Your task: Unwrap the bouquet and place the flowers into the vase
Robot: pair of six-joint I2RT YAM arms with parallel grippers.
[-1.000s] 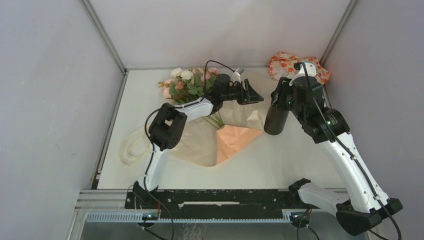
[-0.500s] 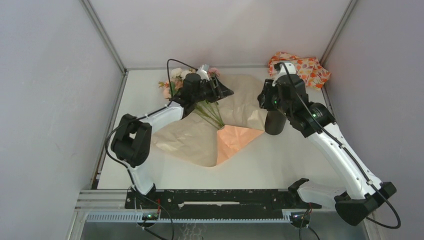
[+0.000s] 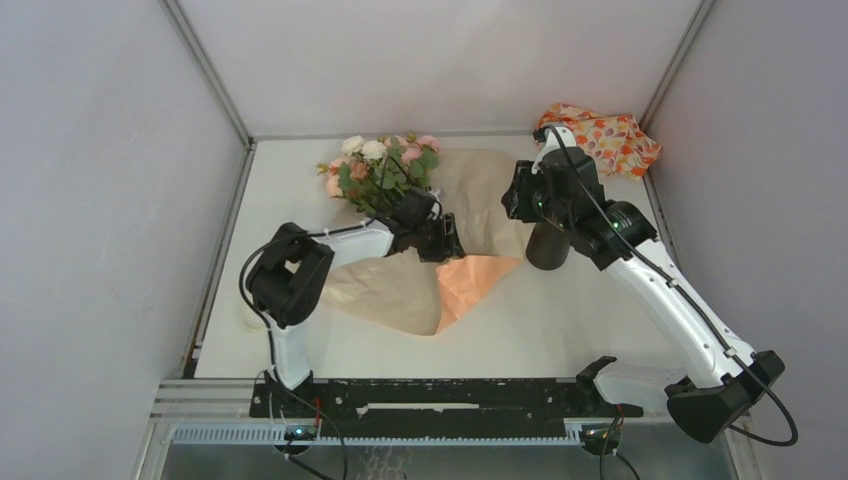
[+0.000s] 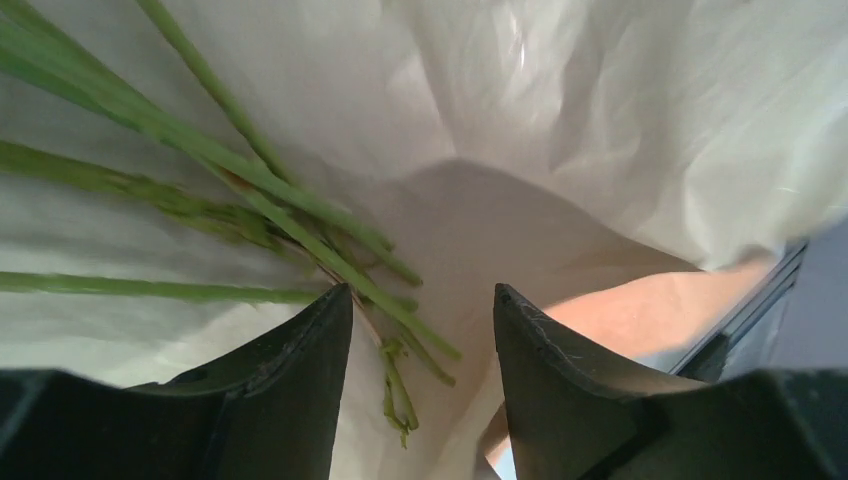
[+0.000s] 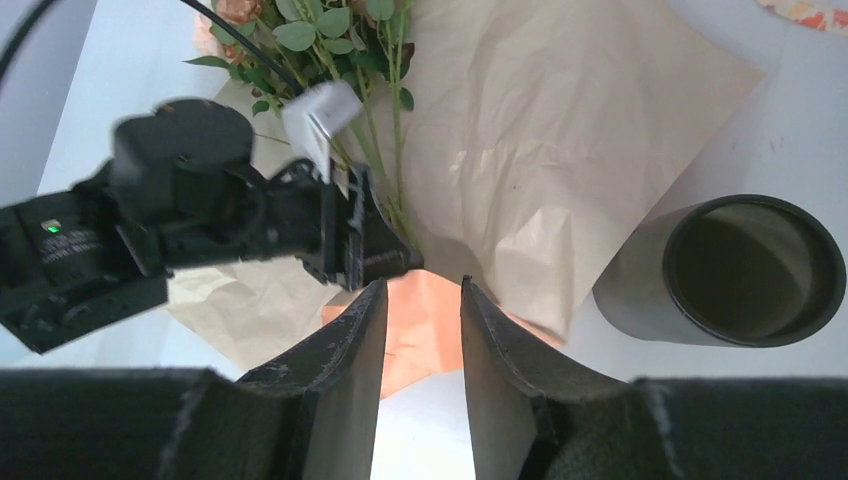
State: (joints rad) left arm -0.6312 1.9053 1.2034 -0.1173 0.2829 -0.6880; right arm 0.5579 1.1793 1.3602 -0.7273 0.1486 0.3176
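White table (image 3: 560,320), walls on three sides. Mid-table the paper (image 3: 395,295) lies opened out flat and creased, tan side up, w/ one corner folded over at the near side to show peach. Flowers (image 3: 380,170) lie across its far-left part: stems on the sheet, heads out past its edge toward the back-left corner. Vase (image 3: 548,248) stands upright on bare table just beside the paper's right edge, mouth open to the top — can't tell if it touches the sheet. Back-right corner: cloth (image 3: 605,135), orange-and-white, bunched up, apart from the paper.
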